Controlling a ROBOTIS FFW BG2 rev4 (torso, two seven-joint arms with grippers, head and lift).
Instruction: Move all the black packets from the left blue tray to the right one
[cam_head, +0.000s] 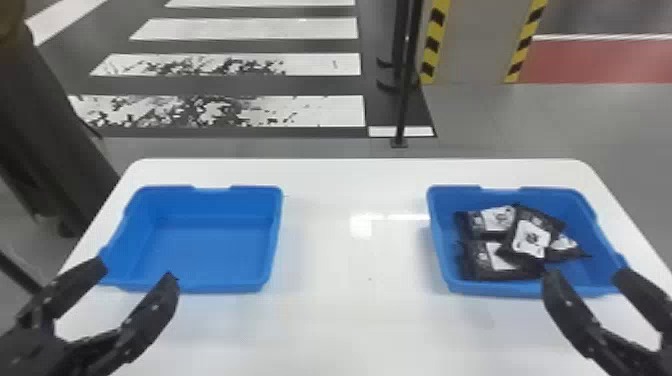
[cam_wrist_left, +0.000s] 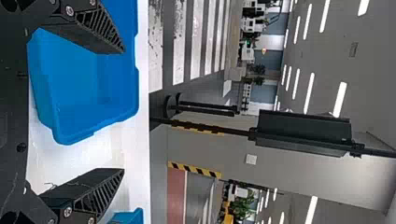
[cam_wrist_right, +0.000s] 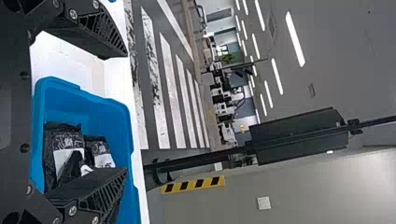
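Worktop: Ahead of you in the head view, a white surface (cam_head: 350, 310) with rounded far corners carries both trays, set well apart; light reflects off it between them.
Left blue tray: On your left, the tray (cam_head: 215, 250) shows you its bare blue floor and walls.
Right blue tray: On your right, the second tray (cam_head: 575, 207) holds the black packets.
Black packets: You can make out at least four packets (cam_head: 532, 240), black with white labels, heaped inside the right blue tray; one lies tilted across its neighbours, and the pile sits mostly toward the tray's left side.
Left claw: Your left claw (cam_head: 137, 272) is at the near edge of the left blue tray in the head view, its two black fingers wide apart, with nothing between them.
Right claw: Your right claw (cam_head: 586, 276) is at the near edge of the right blue tray, fingers likewise apart and free of any packet.
Background: Beyond the worktop you see a floor with white stripes (cam_head: 245, 28), a black post (cam_head: 404, 95) and a grey pillar (cam_head: 475, 40) edged in yellow and black.
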